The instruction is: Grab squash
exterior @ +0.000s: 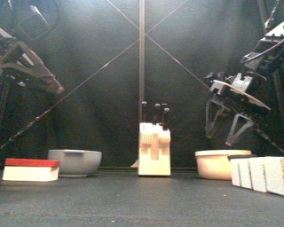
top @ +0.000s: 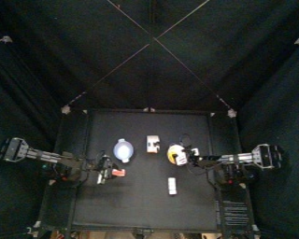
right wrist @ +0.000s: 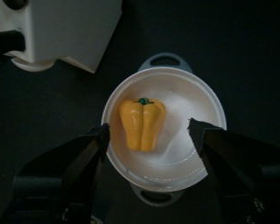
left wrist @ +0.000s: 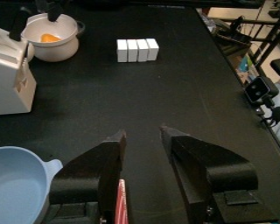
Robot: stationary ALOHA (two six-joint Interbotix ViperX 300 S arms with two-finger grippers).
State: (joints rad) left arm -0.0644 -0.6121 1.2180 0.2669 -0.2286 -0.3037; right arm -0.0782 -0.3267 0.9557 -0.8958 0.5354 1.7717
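The squash [right wrist: 142, 123] is a small yellow-orange piece with a green stem, lying in a white two-handled bowl [right wrist: 199, 115]. My right gripper [right wrist: 150, 129] hangs open just above that bowl, one jaw on each side of the squash, not touching it. From above, the squash [top: 177, 152] sits right of the table's middle; in the front view the bowl's wall [exterior: 222, 164] hides it, with the right gripper [exterior: 224, 133] above. My left gripper [left wrist: 142, 134] is open and holds nothing, over the table's left side; the squash [left wrist: 48, 38] shows far beyond it.
A pale blue dish [left wrist: 14, 171] lies near the left gripper. A white rack [exterior: 154, 149] stands mid-table. White rectangular pieces [exterior: 265, 173] sit at the front right, a red-and-white block [exterior: 32, 169] at the front left.
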